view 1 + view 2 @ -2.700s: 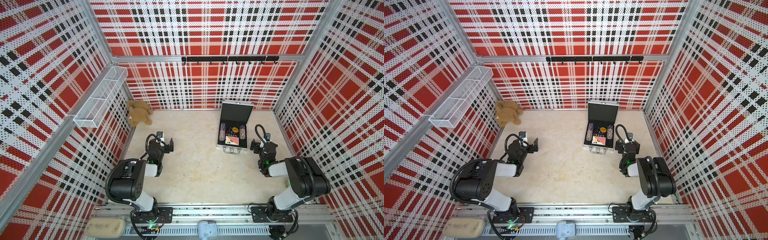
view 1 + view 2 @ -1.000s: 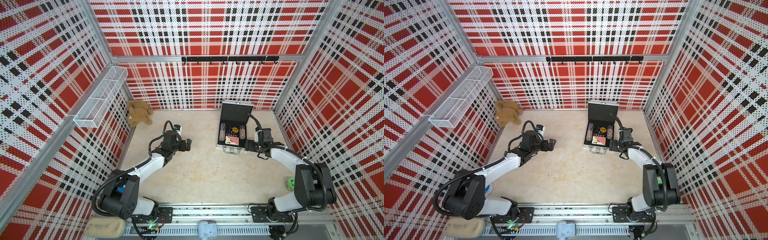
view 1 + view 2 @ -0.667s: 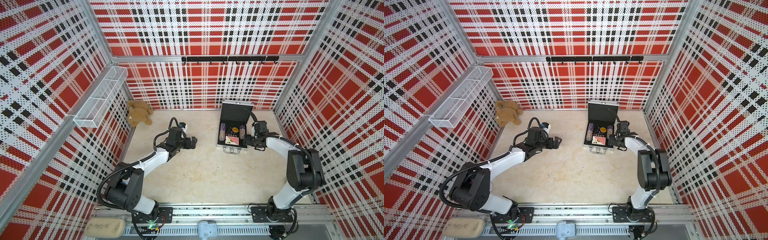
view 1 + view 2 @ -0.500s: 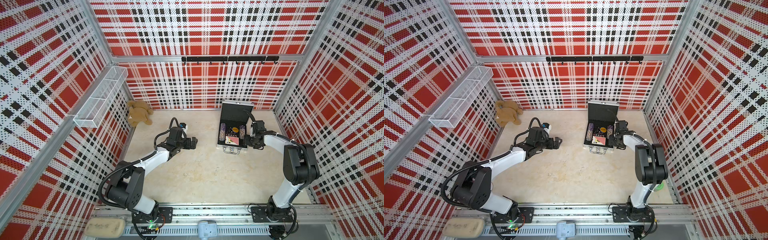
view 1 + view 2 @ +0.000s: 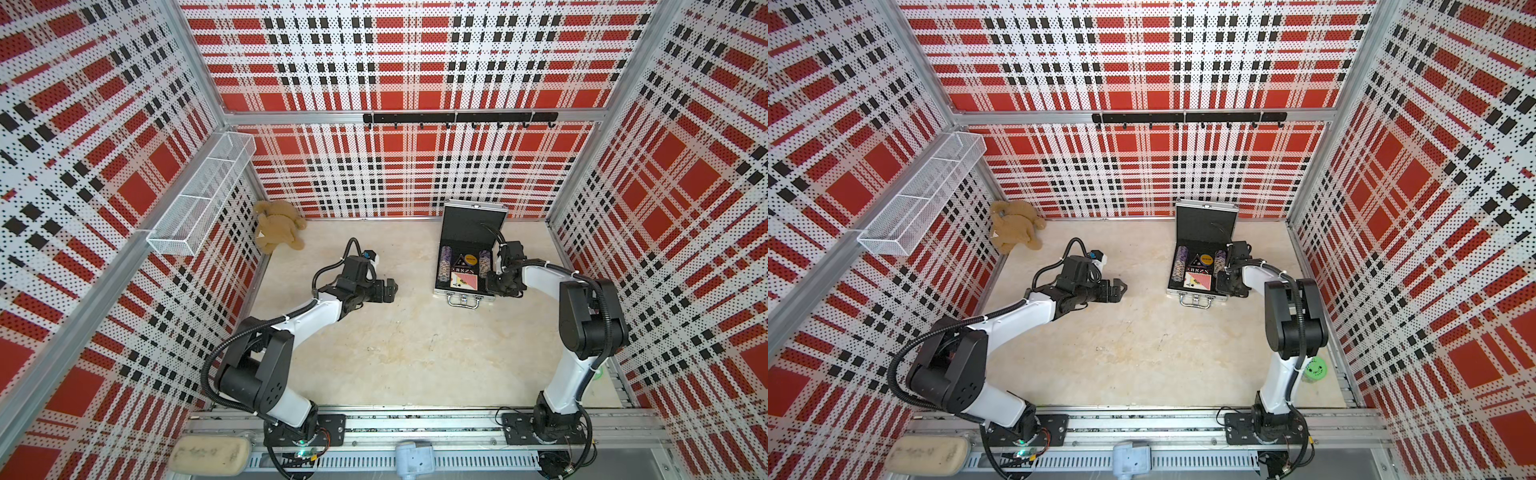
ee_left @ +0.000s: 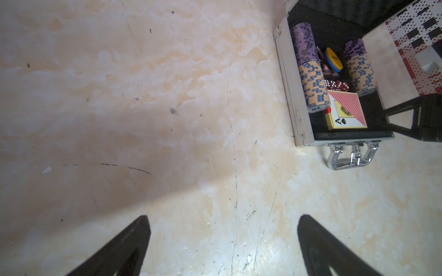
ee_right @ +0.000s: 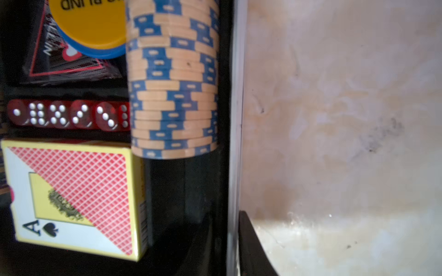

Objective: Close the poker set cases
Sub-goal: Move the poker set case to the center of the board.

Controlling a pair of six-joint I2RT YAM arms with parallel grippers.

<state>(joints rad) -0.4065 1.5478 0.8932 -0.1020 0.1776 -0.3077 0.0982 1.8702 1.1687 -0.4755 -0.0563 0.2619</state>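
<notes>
Currently the case (image 5: 460, 294) sits on the table (image 5: 395, 353) toward the far right, near the back wall. It is open: the lid (image 5: 471, 226) stands upright at the rear, and the metal handle (image 6: 351, 159) faces the robot. On the black lining inside are 2 rows of chips (image 7: 172, 83), a boxed deck of cards (image 7: 79, 191), a row of red dice (image 7: 69, 114) and a yellow-and-blue disc.

Right gripper (image 5: 496, 286) is at the case's right side wall, near the front corner. Its jaws are set close astride that wall. In the right wrist view 1 finger lies against the outside of the rim. The other is hard to separate from the dark lining. Finding: still closing on the case wall.

Left gripper (image 5: 394, 287) is released, with the jaws wide and nothing between them. It hovers over bare table, well apart from the case on its left side and pointing toward it.

Also noted: a teddy bear (image 5: 276, 226) lies in the far left corner, beneath a wire basket (image 5: 199, 208) on the left wall.
</notes>
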